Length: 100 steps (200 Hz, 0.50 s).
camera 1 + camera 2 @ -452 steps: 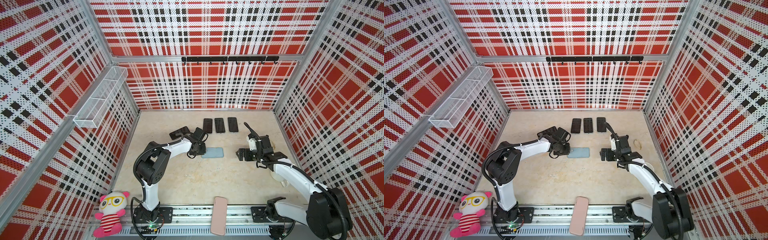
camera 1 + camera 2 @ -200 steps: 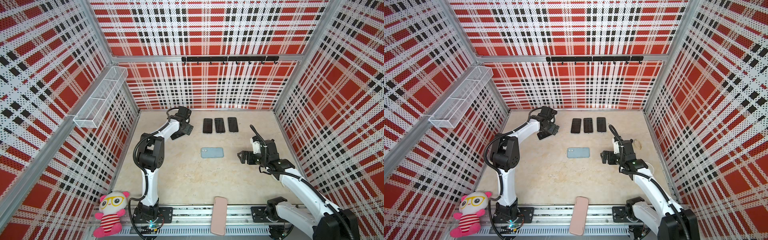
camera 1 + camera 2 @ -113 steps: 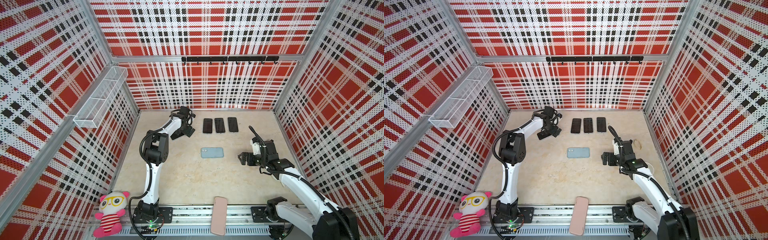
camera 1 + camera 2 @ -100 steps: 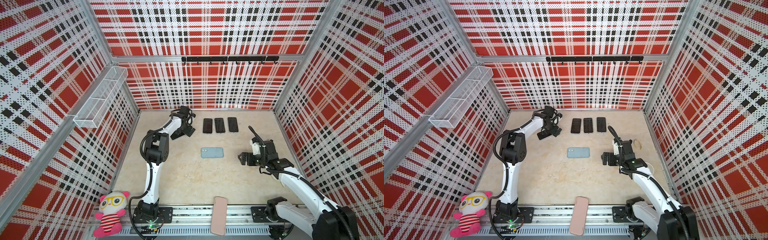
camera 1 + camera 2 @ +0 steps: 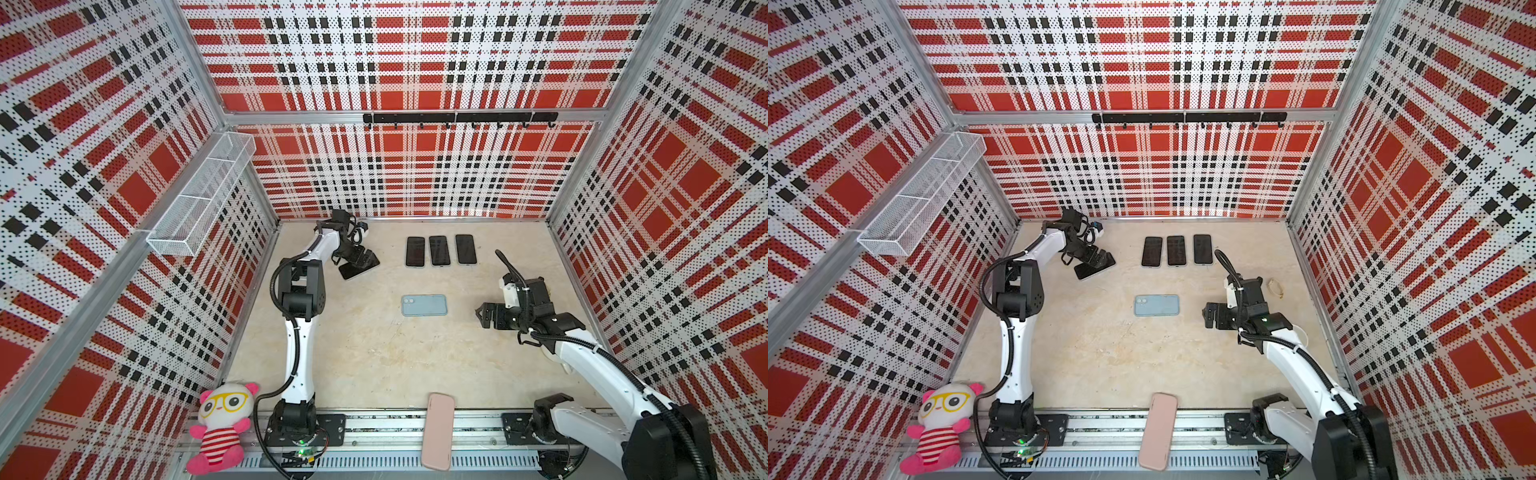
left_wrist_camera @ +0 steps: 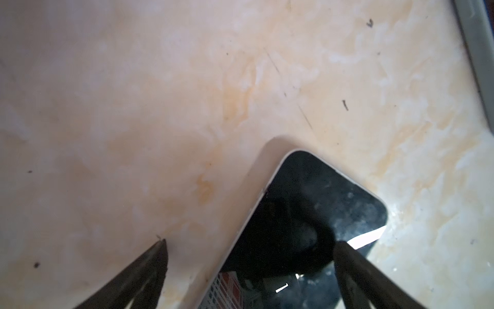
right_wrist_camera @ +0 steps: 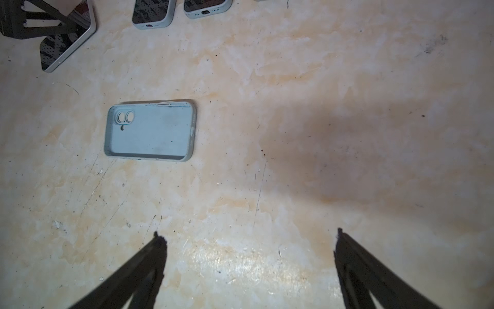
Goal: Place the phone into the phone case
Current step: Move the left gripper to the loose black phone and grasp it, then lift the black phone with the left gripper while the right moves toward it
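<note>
The phone (image 5: 358,269) (image 5: 1093,269), dark screen up with a pale rim, lies askew at the back left of the table. My left gripper (image 5: 360,259) (image 5: 1098,258) hangs open right over it. In the left wrist view one fingertip (image 6: 161,247) is over bare table and the other over the phone's (image 6: 307,211) screen. The phone case (image 5: 424,305) (image 5: 1156,305) (image 7: 149,132), light blue and hollow side up, lies empty mid-table. My right gripper (image 5: 484,316) (image 5: 1210,316) (image 7: 248,238) stands open to the right of the case with nothing between its fingers.
Three more dark phones (image 5: 439,250) lie in a row at the back. A pink case (image 5: 437,430) rests on the front rail beside a plush toy (image 5: 220,424). A wire basket (image 5: 203,199) hangs on the left wall. A small white scrap (image 5: 1275,288) lies near the right wall.
My left gripper has left the case at mid-table and swung back to the phone at the back left, where it has settled. My right gripper has drawn back slightly to the right.
</note>
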Tool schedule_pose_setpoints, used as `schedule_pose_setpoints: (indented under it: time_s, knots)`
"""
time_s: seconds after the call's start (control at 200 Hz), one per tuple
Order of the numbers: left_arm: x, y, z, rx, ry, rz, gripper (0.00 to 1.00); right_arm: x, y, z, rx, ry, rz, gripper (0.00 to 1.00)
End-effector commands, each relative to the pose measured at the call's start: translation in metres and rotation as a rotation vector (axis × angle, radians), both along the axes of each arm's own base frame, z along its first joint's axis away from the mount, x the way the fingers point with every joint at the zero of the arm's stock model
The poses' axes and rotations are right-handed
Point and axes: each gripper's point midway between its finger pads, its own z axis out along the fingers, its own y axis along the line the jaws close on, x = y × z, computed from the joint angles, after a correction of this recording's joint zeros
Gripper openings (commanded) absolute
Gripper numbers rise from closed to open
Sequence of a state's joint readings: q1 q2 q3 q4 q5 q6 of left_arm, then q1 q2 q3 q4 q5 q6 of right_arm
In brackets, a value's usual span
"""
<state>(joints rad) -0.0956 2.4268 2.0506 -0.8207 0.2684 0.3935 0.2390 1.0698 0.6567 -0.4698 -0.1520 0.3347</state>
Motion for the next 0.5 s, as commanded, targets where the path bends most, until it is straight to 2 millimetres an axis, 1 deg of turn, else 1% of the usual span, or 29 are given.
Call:
schedule_pose_setpoints:
  time_s: [0.0, 0.14, 0.195, 0.25, 0.371, 0.496]
  knots:
    - [-0.016, -0.01, -0.017, -0.081, 0.095, -0.031, 0.98, 0.008, -0.003, 0.009, -0.005, -0.02, -0.018, 1.0]
    - [-0.036, -0.013, -0.025, -0.105, 0.173, 0.018, 0.98, 0.01, -0.002, 0.006, -0.007, -0.017, -0.016, 1.0]
    - [-0.044, -0.02, -0.025, -0.133, 0.189, 0.016, 0.99, 0.01, -0.001, 0.003, -0.004, -0.011, -0.011, 1.0]
    - [-0.05, -0.022, -0.027, -0.126, 0.203, 0.021, 1.0, 0.01, 0.0, 0.001, -0.004, -0.003, -0.005, 1.0]
    - [-0.067, -0.028, -0.031, -0.135, 0.246, 0.028, 0.99, 0.009, 0.0, -0.002, -0.013, 0.011, 0.002, 1.0]
    - [-0.084, -0.03, -0.034, -0.132, 0.278, 0.066, 0.97, 0.009, -0.001, -0.004, -0.011, 0.005, -0.001, 1.0]
